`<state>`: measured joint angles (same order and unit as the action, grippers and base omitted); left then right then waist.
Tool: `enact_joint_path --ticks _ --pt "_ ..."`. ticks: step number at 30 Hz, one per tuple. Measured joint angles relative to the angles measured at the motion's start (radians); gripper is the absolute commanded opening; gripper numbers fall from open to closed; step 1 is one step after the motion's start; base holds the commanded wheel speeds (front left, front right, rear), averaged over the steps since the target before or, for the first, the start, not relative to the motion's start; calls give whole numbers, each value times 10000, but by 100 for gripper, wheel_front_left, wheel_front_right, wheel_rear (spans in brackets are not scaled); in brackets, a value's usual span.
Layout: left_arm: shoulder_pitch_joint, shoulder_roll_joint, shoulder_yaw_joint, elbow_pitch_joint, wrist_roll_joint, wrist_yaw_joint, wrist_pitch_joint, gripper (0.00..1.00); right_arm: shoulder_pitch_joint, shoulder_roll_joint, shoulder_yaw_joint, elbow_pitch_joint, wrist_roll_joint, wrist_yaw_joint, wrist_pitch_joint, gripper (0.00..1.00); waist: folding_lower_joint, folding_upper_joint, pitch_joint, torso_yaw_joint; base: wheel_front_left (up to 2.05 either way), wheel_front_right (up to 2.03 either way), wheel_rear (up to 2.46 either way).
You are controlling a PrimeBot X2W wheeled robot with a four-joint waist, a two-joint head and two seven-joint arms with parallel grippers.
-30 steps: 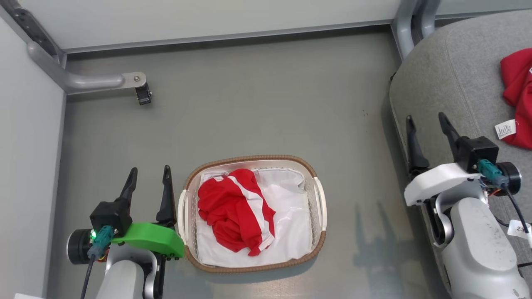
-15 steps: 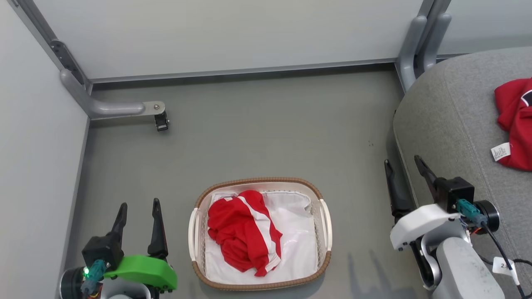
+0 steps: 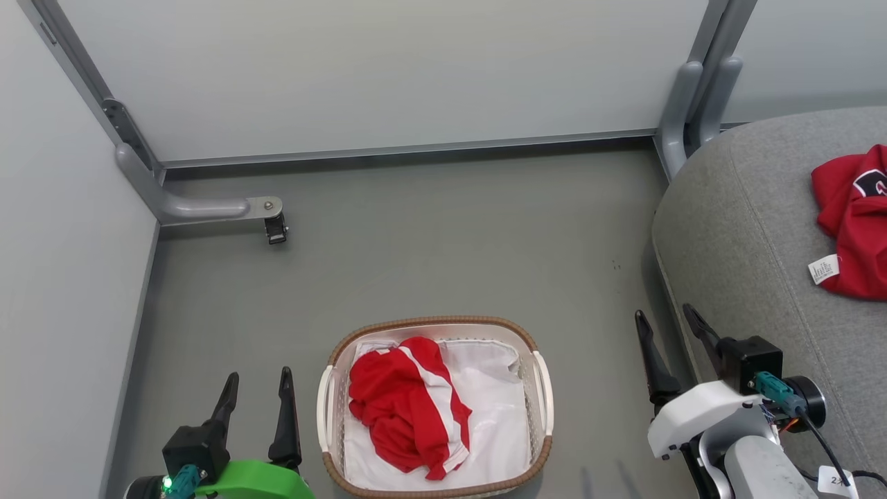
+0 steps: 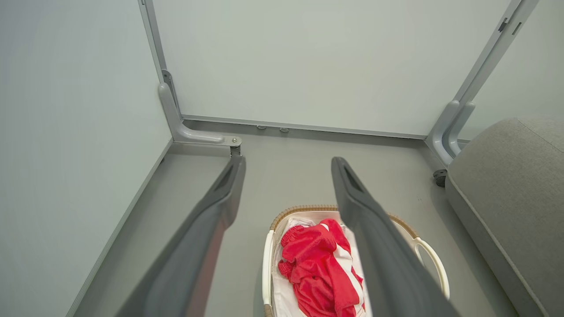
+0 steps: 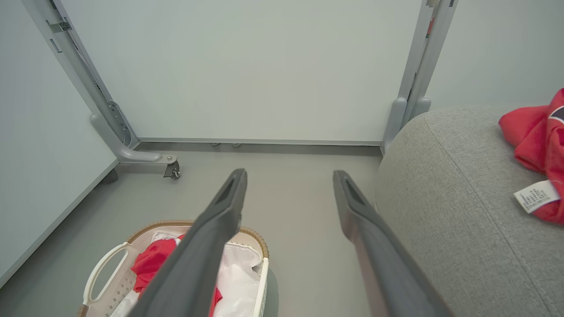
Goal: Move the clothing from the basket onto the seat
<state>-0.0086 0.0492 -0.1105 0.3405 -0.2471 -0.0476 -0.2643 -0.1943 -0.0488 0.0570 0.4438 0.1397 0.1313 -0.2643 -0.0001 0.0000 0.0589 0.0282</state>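
Frame foot: a grey bracket with a small black caster stands on the floor by the left wall.
Left gripper: my fingers stand apart and hold nothing. It hovers just left of the basket.
Basket: upright on the floor between my two grippers, with a brown woven rim and a white handle at each side.
Striped garment: red with white stripes, bunched in the basket's left half, lying on the white liner sheet.
Right gripper: my fingers stand apart, empty — right of the basket and clear of it, showing across the left edge of the seat.
Seat: a large grey cushion at the right.
Second garment: red, crumpled on the seat near the right edge of the head view — dark emblem at its top, white tag at its lower left, resting on the grey fabric.
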Motion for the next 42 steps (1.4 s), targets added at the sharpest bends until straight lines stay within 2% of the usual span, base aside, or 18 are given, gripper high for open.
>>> enact_joint_path --ticks 10,22,36,42 --pt "-807 2 -454 268 -61 33 -2 100 -835 -2 259 -180 23 0 0 100 0 0 746 -171 0 0 0" --pt "-2739 -10 -1030 1275 182 -50 -2 100 -2179 -8 535 -928 180 0 2 100 0 0 2665 -686 0 0 0" --pt "-4958 -12 -953 4464 907 -226 2 100 -2968 -8 732 -1722 508 0 0 100 1 0 4916 -1513 0 0 0" --pt "-5971 201 -1191 5793 1467 -228 2 100 -3103 -13 708 -1871 627 0 0 100 1 0 5707 -1873 0 0 0"
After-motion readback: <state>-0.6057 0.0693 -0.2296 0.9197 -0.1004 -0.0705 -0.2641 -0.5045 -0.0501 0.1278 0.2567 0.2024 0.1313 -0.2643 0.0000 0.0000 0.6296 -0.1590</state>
